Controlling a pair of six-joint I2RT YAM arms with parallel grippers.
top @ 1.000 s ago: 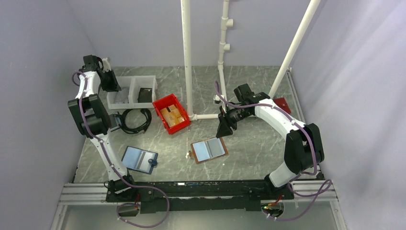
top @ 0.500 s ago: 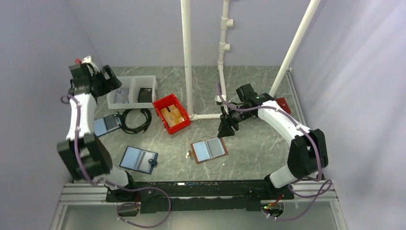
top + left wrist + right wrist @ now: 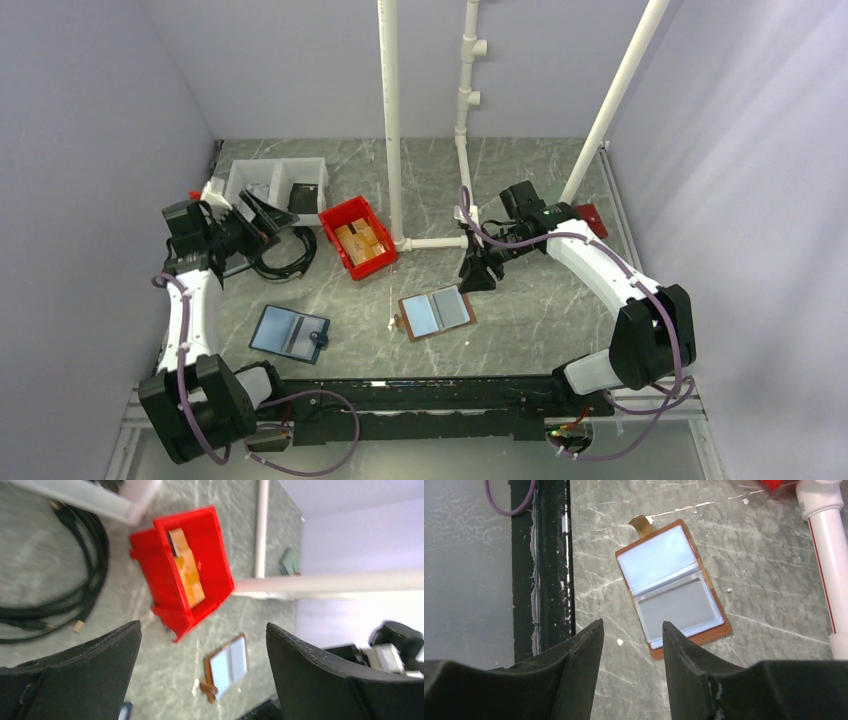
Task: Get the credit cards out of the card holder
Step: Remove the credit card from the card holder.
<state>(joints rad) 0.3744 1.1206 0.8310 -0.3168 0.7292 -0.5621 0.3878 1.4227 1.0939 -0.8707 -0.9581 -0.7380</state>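
Right tool [image 3: 631,629] beside card holder [image 3: 672,587], tab [image 3: 640,524] leftward.

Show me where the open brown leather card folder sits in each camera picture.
Top external: the flat brown leather-like card holder lies open just below the middle.
Left wrist: low, right of centre, below the red plastic bin.
Right wrist: centre of the picture.
Shared landmark: the white plastic pipe frame, seen in all three.

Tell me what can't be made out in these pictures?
- Card holder, right wrist view: clear sleeves show two panels; card count unreadable.
- White tray, top view: contents too small, partly behind the left arm.
- Red bin, left wrist view: blurred; its tan contents unidentifiable.
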